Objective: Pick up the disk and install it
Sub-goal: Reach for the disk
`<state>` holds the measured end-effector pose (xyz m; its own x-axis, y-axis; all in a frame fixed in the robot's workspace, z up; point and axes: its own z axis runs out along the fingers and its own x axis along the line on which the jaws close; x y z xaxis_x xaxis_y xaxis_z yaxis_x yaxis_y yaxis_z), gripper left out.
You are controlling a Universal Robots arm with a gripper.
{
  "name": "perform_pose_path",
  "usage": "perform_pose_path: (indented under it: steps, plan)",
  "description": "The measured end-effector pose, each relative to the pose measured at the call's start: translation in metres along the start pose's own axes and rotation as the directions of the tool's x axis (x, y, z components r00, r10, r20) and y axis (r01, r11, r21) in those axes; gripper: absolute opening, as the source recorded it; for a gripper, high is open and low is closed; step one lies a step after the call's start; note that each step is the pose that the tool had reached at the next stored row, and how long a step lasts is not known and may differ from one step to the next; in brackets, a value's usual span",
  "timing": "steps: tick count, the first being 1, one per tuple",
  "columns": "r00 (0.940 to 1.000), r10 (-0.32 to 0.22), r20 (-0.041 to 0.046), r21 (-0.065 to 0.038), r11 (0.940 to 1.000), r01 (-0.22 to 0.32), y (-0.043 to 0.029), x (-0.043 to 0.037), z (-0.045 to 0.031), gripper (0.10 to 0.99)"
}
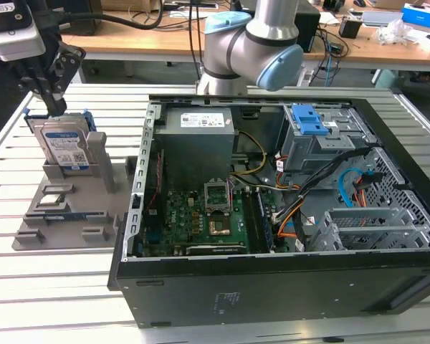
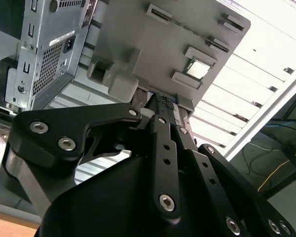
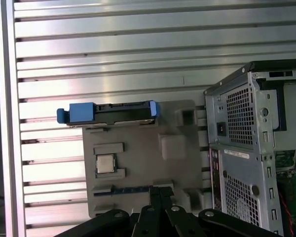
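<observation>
Evidently early in the task — the disk (image 1: 66, 149) stands on edge in the grey holder (image 1: 72, 218) on the tabletop (image 1: 29, 294), beside the open computer case (image 1: 272, 294), not yet lifted or installed. The tool (image 1: 54, 107) hangs in front of the disk's upper edge — drawn narrow, gripping nothing.

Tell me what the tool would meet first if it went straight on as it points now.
Most likely the grey holder: the tool points down in front of the disk, where it stands upright in the grey holder. Whether they touch is unclear.
</observation>
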<state>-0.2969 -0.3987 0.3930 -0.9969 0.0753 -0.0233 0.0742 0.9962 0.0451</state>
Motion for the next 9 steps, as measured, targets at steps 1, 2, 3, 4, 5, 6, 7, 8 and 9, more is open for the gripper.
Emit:
perform_pose_path:
  steps: [1,2,3,4,5,6,7,8,9]
  plan:
    - [1.0000,0.000,0.0001,0.000,1.0000,0.000,-0.0001,0.0010,0.0000,0.106]
    - [1.0000,0.000,0.0000,0.000,1.0000,0.000,-0.0002,0.0021,-0.0001,0.106]
    - [1.0000,0.000,0.0001,0.000,1.0000,0.000,-0.0002,0.0030,0.0000,0.106]
    - [1.0000,0.000,0.0001,0.000,1.0000,0.000,-0.0003,0.0042,-0.0001,0.106]
    - [1.0000,0.000,0.0001,0.000,1.0000,0.000,-0.0004,0.0050,-0.0001,0.106]
    - [1.0000,0.000,0.0000,0.000,1.0000,0.000,-0.0005,0.0068,-0.0002,0.106]
    - [1.0000,0.000,0.0001,0.000,1.0000,0.000,-0.0006,0.0089,-0.0002,0.106]
    - [1.0000,0.000,0.0001,0.000,1.0000,0.000,-0.0007,0.0106,-0.0002,0.106]
    - [1.0000,0.000,0.0000,0.000,1.0000,0.000,-0.0008,0.0117,-0.0003,0.106]
